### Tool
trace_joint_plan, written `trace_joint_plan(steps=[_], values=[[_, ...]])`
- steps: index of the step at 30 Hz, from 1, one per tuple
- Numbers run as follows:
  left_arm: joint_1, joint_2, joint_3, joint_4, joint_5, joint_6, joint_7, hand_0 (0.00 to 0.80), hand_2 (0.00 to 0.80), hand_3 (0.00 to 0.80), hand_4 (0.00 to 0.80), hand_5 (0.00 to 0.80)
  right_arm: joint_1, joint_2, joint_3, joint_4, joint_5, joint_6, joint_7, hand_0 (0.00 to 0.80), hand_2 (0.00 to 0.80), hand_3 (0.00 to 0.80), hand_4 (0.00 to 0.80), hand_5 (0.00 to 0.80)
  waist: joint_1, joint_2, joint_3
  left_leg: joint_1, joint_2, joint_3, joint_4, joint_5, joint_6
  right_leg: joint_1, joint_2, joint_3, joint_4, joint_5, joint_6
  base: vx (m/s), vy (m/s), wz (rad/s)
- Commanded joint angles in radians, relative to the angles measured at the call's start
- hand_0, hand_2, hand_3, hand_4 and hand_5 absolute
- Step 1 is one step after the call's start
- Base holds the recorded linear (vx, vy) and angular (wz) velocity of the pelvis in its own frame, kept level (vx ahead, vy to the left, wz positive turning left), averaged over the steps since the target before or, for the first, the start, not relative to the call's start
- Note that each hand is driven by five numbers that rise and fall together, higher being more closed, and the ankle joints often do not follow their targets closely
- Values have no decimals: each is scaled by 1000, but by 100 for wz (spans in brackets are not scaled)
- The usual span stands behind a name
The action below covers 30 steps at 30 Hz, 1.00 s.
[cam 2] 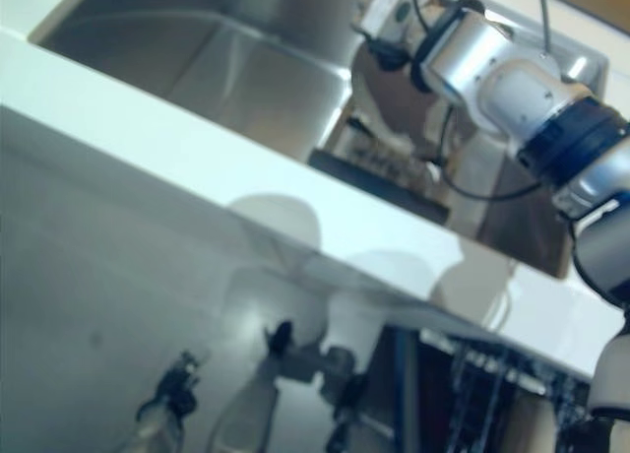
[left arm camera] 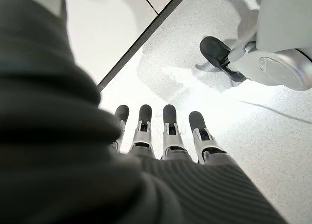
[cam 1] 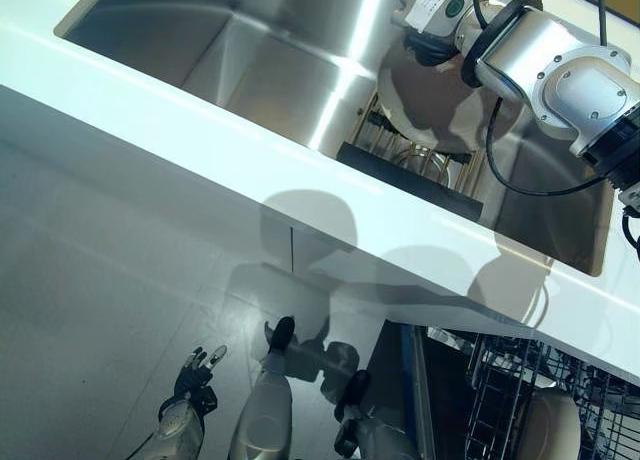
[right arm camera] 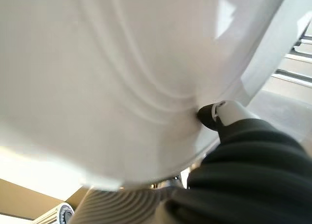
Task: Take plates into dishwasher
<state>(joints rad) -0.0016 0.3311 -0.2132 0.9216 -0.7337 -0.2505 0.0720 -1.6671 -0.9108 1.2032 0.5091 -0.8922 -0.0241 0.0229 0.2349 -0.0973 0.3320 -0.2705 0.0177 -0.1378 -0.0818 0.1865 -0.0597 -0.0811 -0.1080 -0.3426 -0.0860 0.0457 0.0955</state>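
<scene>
A white plate (cam 1: 438,98) stands upright in a dish rack (cam 1: 410,178) at the right end of the steel sink (cam 1: 250,60). My right hand (cam 1: 432,42) is at the plate's top edge. In the right wrist view the plate (right arm camera: 122,78) fills the picture, my thumb (right arm camera: 220,113) presses on its face, and the fingers are hidden behind it. My left hand (cam 1: 196,373) hangs low over the floor, open and empty, with straight fingers (left arm camera: 170,126). The dishwasher's wire rack (cam 1: 510,390) is pulled out at the lower right with a plate (cam 1: 550,425) in it.
A white counter (cam 1: 200,130) runs along the front of the sink. The open dishwasher door (cam 1: 395,380) lies below the counter's edge. Cabinet fronts (cam 1: 120,250) are to its left. Several wires of the dish rack stand around the plate.
</scene>
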Motion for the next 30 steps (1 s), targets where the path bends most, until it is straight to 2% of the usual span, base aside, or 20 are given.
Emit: trace_joint_plan(steps=[1, 9, 16, 30], values=[[18, 18, 4, -13, -7, -26, -9, 0, 0, 0, 0, 0, -150, -5, 73, 36, 8, 30, -63, 800, 800, 800, 800, 800, 23, -36, -11, 46, -22, 43, -5, -88, 16, -58, -51, 8, -1, 85, 57, 0, 0, 0], [27, 19, 14, -1, 19, -30, -13, 0, 0, 0, 0, 0, -150, -42, 58, 34, 55, 47, -74, 800, 800, 800, 800, 800, 6, -54, -46, 72, -19, 56, -5, -101, 17, -40, -45, 21, -1, 80, 60, -4, -19, 0], [43, 21, 33, 31, 73, -25, -11, 0, 0, 0, 0, 0, -121, -106, 16, 55, 189, 95, -96, 800, 800, 800, 800, 800, -25, -74, -114, 139, -9, 91, -5, -126, 18, 7, -41, 45, -1, 71, 66, 25, -46, -6], [61, 7, 16, 109, 147, -29, -32, 0, 0, 0, 0, 0, -72, -223, -61, 110, 334, 129, -93, 800, 800, 800, 800, 800, -97, -60, -235, 271, 5, 171, -5, -177, 18, 89, -32, 110, -1, 48, 67, 73, -9, -20]])
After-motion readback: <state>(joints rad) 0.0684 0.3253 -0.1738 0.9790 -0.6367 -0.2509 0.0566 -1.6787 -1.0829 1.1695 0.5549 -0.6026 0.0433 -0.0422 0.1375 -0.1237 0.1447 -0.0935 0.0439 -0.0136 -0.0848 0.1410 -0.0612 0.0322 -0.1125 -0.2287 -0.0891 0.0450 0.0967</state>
